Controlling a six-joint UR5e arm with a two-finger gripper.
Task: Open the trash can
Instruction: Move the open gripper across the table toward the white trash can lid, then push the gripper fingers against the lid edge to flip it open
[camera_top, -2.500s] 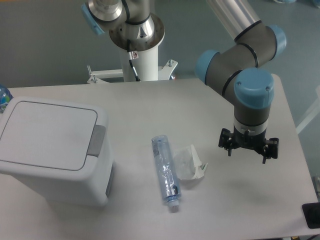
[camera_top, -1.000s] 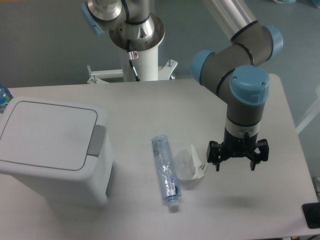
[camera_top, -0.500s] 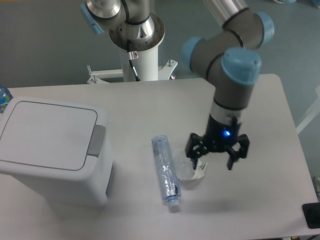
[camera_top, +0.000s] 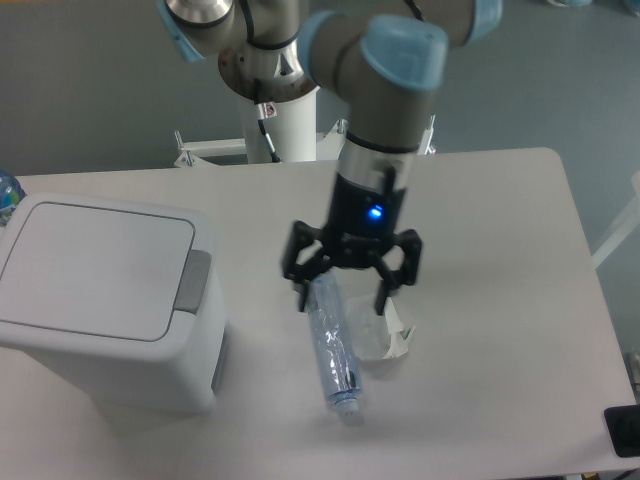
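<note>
The trash can (camera_top: 95, 300) is a big white boxy bin at the left of the table, its flat lid down and a grey push tab (camera_top: 194, 281) on its right edge. My gripper (camera_top: 345, 290) hangs open above the table's middle, right of the bin and well apart from it, over a clear plastic bottle (camera_top: 332, 350). Nothing sits between its fingers.
The clear bottle lies on the table with its cap toward the front. A crumpled white wrapper (camera_top: 380, 330) rests just right of it. The arm's white base post (camera_top: 280, 120) stands at the table's back edge. A dark object (camera_top: 622, 430) pokes in at the front right corner.
The gripper has swept left across the table from the right side, past the wrapper, to above the bottle. It stays open. The trash can has not moved.
</note>
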